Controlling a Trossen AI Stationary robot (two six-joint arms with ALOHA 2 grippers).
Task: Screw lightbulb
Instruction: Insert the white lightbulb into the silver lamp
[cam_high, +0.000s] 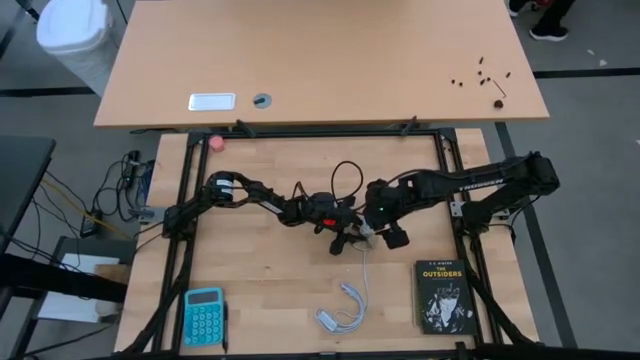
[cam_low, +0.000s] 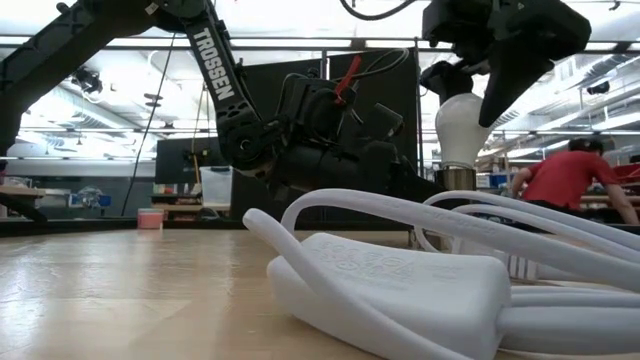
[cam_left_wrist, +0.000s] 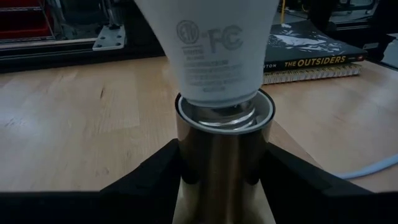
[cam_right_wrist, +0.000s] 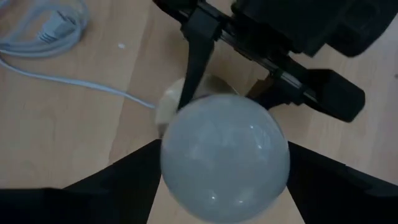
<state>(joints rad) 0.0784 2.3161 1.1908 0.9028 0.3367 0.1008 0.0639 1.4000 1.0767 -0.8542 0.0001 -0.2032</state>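
Observation:
The white lightbulb (cam_low: 459, 123) stands upright at the table's middle, its grey screw base in the mouth (cam_left_wrist: 224, 115) of a brass socket (cam_left_wrist: 222, 163). The socket stands upright on the wooden table (cam_high: 270, 270). My left gripper (cam_left_wrist: 224, 186), reaching in from the table's left, is shut on the socket. My right gripper (cam_right_wrist: 224, 186), coming down from the right, is shut on the bulb's globe (cam_right_wrist: 224, 158). Both grippers meet in the high view (cam_high: 358, 232). My left gripper pinches the socket's brass barrel (cam_left_wrist: 186, 174) between its two fingers, one on each side, below the rim. The fingers come in about level from the table's left. The socket stands upright; its foot is out of view. My right gripper pinches the bulb's round globe (cam_right_wrist: 171, 168) between its two fingers, one on each side of its widest part. The fingers (cam_low: 505, 90) come from above, pointing down. The bulb stands upright with its screw base in the socket's mouth.
A white cord (cam_high: 365, 270) runs from the socket to a coiled plug end (cam_high: 343, 312) near the front edge. A dark book (cam_high: 443, 295) lies front right, a teal calculator (cam_high: 203, 315) front left. A person in red (cam_low: 570, 178) is in the room behind.

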